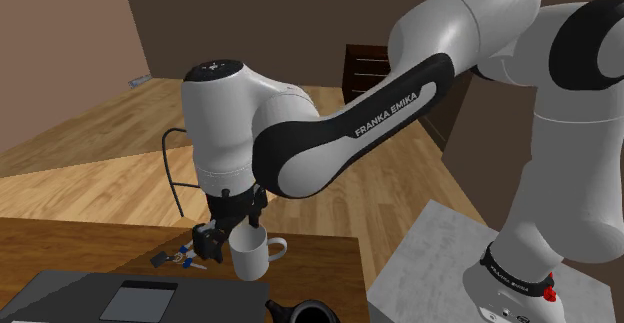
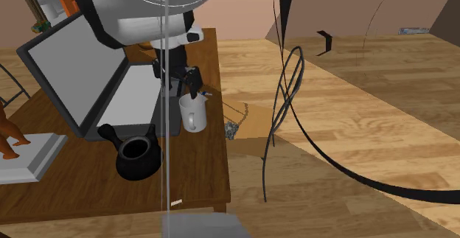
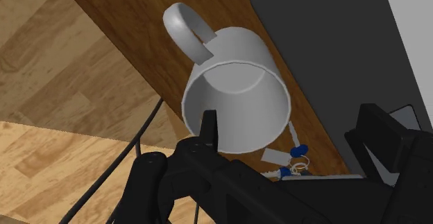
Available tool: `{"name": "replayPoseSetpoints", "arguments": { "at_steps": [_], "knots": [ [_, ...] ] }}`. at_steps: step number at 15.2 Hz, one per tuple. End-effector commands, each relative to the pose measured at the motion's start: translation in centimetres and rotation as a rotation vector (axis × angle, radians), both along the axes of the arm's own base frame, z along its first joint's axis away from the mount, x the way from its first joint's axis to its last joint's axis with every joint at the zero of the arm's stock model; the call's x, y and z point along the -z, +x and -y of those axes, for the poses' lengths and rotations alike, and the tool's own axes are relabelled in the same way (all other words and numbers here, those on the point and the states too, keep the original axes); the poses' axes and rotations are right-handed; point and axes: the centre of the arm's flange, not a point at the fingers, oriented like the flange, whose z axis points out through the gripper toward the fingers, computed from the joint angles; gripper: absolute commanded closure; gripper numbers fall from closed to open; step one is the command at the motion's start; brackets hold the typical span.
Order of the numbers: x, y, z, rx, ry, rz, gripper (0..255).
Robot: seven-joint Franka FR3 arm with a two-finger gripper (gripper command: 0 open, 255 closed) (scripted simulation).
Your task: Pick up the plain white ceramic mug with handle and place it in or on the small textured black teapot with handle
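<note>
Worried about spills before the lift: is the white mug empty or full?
Empty. The wrist view looks down into the mug and shows its bare inner wall and bottom, with no liquid or object inside.

The mug is plain white, smooth, with a soft sheen. The teapot is black and faintly glossy. The tabletop is dark brown grained wood, the floor paler wooden planks. The arm has a glossy white shell.

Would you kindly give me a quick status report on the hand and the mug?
Hand open, poised over mug. Mug upright on table, not gripped. Teapot close by. Keys beside mug, not blocking.
</note>
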Motion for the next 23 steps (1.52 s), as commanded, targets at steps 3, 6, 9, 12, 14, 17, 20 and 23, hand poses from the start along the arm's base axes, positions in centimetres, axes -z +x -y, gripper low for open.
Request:
{"name": "replayPoseSetpoints", "arguments": {
  "at_steps": [3,6,9,12,14,17,20,23],
  "knots": [
    [2.1,0.2,-0.6,-0.001,-0.002,0.003,0],
    [3.7,0.3,-0.6,-0.001,-0.002,0.003,0],
    [4.0,0.3,-0.6,-0.001,-0.002,0.003,0],
    [4.0,0.3,-0.6,-0.001,-0.002,0.003,0],
    [4.0,0.3,-0.6,-0.001,-0.002,0.003,0],
    [4.0,0.3,-0.6,-0.001,-0.002,0.003,255],
    [4.0,0.3,-0.6,-0.001,-0.002,0.003,255],
    [4.0,0.3,-0.6,-0.001,-0.002,0.003,255]
  ]
}}
